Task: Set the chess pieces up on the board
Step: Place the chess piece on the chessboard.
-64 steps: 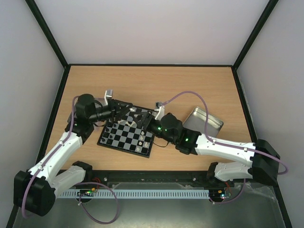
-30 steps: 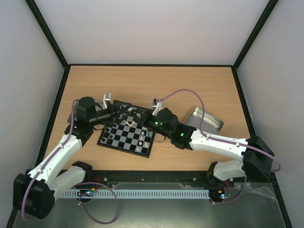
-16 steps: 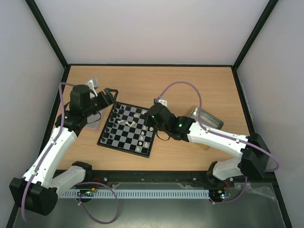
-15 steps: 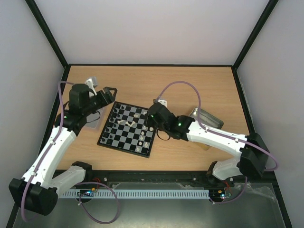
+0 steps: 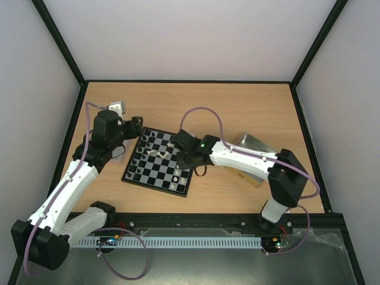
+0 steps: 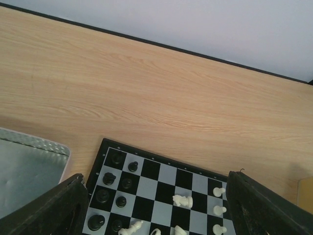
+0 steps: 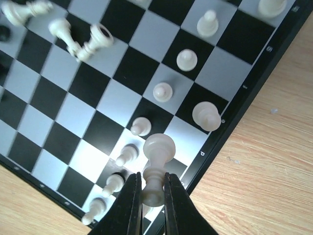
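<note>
The board (image 5: 155,173) lies left of the table's middle, with black pieces (image 6: 108,178) standing along its left side. White chess pieces line the right edge, among them pawns (image 7: 163,91) and a bigger piece (image 7: 206,115). A few white ones lie toppled (image 7: 80,40), and a white knight (image 6: 182,200) lies on its side. My right gripper (image 7: 151,183) hovers over the white rows (image 5: 178,154), shut on the top of a cream-white piece (image 7: 157,151). Above the board's far left corner (image 5: 135,124), my left gripper (image 6: 156,215) is open and holds nothing.
A silver tin (image 6: 27,171) sits just left of the board, mostly under my left arm. Another tin (image 5: 255,144) lies to the right, partly behind my right forearm. Grey walls with black edging close the table on three sides.
My left gripper has pulled back off the board to its far left corner and opened. My right arm has reached further left over the board with the white piece still in it.
</note>
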